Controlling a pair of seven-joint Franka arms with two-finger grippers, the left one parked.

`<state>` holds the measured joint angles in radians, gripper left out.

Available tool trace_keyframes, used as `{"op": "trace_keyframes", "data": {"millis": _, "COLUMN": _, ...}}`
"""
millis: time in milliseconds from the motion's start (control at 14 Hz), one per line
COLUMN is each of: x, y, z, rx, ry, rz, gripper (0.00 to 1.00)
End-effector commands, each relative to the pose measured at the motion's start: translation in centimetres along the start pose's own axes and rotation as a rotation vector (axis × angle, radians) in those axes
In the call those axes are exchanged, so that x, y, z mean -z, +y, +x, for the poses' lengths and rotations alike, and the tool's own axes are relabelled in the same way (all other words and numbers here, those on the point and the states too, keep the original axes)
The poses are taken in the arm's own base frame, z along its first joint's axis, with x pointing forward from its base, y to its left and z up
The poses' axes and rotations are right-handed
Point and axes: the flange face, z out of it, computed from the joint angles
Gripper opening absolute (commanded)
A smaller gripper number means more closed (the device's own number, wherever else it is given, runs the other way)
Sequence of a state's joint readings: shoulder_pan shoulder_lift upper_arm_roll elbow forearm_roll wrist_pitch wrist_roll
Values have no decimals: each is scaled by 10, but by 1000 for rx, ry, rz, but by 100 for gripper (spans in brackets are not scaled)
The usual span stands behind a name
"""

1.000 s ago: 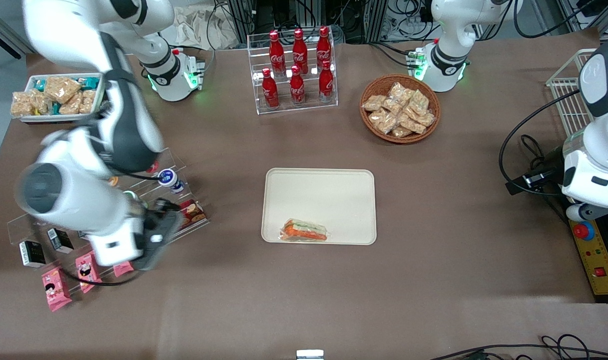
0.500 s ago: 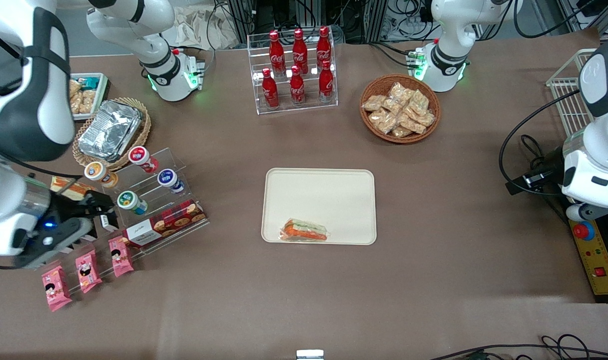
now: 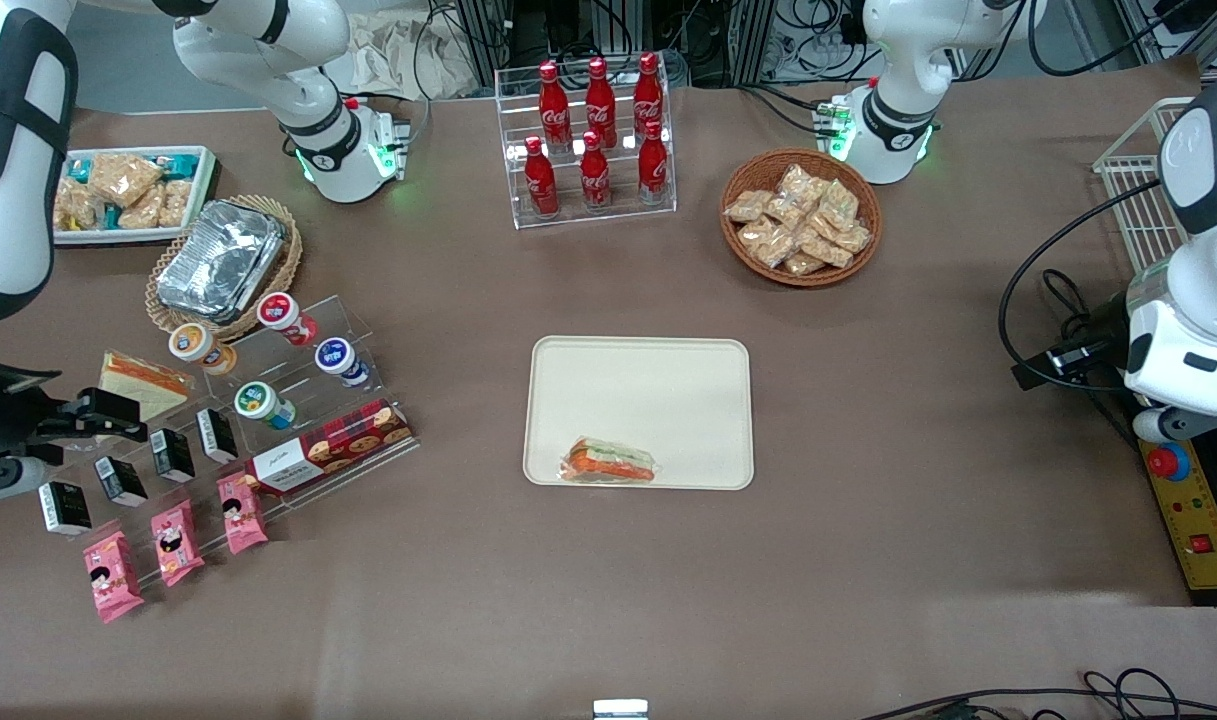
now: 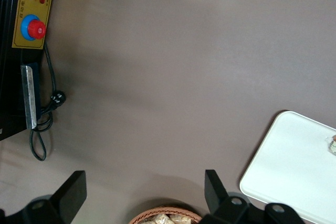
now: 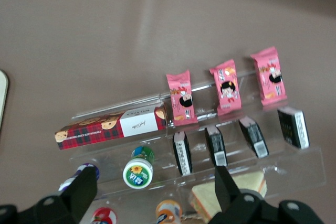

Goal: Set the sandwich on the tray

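My arm has drawn back to the working arm's end of the table, and my pincer now hangs open and empty above the other sandwich wedge on the clear snack rack. The sandwich lies on the tray, at its edge nearest the front camera, so I judge the task done. The tray holds nothing else. The wicker basket is full of snack bags.

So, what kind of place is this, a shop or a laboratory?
Probably a laboratory set up like a small shop: a clear acrylic rack of red cola bottles, a round wicker basket of snack packets, and a black box with a red emergency button. The open hand hovers by the tiered snack shelf.
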<state>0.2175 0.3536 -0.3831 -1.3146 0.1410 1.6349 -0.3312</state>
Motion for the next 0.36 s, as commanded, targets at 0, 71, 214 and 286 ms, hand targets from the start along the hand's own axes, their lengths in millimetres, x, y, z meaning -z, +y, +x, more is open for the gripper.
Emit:
{"op": "trace_keyframes", "data": {"millis": 0, "x": 0, "y": -6, "z": -4, "rx": -105, "ry": -16, "rz": 16, "gripper": 100}}
{"op": "trace_keyframes", "data": {"millis": 71, "x": 1, "y": -9, "z": -4, "rx": -113, "ry": -15, "rz": 17, "gripper": 100}}
{"op": "trace_keyframes", "data": {"millis": 214, "x": 1, "y": -8, "z": -4, "rx": -160, "ry": -15, "rz": 21, "gripper": 100}}
{"op": "trace_keyframes", "data": {"millis": 286, "x": 2, "y": -6, "z": -5, "rx": -171, "ry": -14, "rz": 21, "gripper": 100}}
